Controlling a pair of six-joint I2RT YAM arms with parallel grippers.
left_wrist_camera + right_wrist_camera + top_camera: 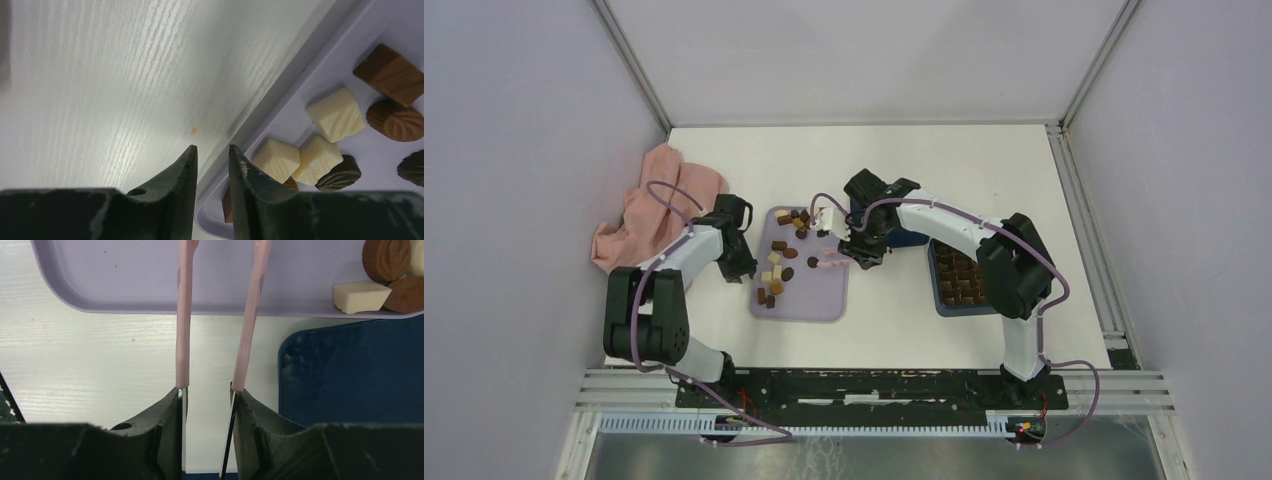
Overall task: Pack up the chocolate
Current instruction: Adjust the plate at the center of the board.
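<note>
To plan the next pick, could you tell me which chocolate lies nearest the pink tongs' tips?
The lone dark brown round piece, sitting apart from the others on the lilac tray, right beside the pink tongs.

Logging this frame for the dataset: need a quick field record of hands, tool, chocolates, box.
left hand: empty, slightly open, by left edge of tray
right hand: shut on tongs, pink, reaching over tray
chocolates: loose on tray
box: dark blue, right of tray, contents unclear
cloth: pink, far left
</note>
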